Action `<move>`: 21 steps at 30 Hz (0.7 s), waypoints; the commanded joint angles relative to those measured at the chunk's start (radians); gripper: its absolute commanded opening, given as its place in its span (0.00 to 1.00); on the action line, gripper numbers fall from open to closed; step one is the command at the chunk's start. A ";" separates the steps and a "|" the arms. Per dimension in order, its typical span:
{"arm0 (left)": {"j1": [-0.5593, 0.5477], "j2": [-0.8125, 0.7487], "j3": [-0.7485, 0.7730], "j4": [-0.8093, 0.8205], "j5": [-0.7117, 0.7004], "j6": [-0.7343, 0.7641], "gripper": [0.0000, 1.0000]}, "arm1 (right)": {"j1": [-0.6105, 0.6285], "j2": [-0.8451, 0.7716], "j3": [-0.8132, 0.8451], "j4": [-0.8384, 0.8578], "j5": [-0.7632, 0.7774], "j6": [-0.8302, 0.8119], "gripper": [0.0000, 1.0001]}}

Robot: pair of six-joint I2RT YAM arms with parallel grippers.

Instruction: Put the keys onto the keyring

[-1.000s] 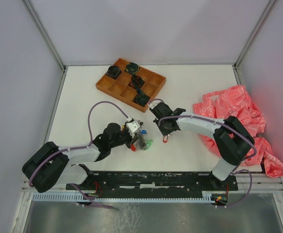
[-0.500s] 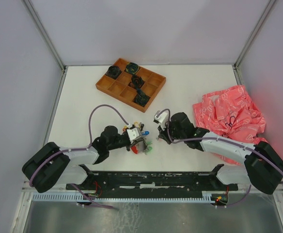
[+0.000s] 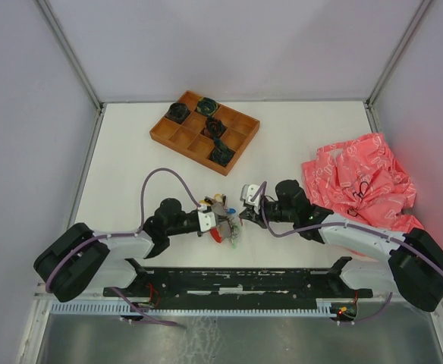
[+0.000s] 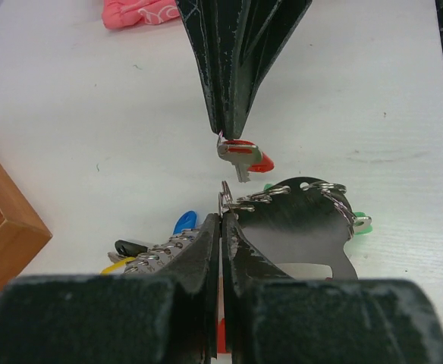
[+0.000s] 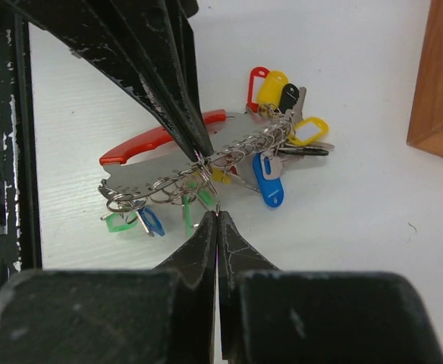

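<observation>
The keyring [image 5: 155, 142] lies at the near middle of the white surface [image 3: 297, 136], between the two arms, with its red curved handle towards the near edge and its grey metal plate lined with small rings. The left claw [image 4: 221, 227] is pinched narrow on one of those rings at the plate's edge. Most of the keys [image 5: 269, 180] already hang there, their yellow, blue, green, red and black tags fanned around the plate. The right claw [image 5: 216, 224] faces it tip to tip from the right, clamped on a red-tagged key [image 4: 242, 153]. This key hangs from its fingertips just beside the gripped ring; whether they touch is unclear.
</observation>
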 commanded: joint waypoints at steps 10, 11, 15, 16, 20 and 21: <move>-0.004 0.065 -0.043 0.192 0.104 0.176 0.03 | 0.005 0.043 -0.037 0.132 -0.170 -0.132 0.01; -0.004 0.064 -0.043 0.189 0.108 0.176 0.03 | 0.009 0.048 -0.037 0.132 -0.169 -0.143 0.01; -0.004 0.060 -0.041 0.178 0.120 0.180 0.03 | 0.027 0.065 -0.036 0.138 -0.146 -0.181 0.01; -0.004 0.062 -0.038 0.172 0.122 0.181 0.03 | 0.030 0.068 -0.037 0.140 -0.142 -0.190 0.01; -0.004 0.071 -0.034 0.165 0.133 0.181 0.03 | 0.042 0.088 -0.033 0.142 -0.133 -0.223 0.01; -0.004 0.071 -0.034 0.165 0.132 0.181 0.03 | 0.045 0.093 -0.032 0.140 -0.135 -0.230 0.01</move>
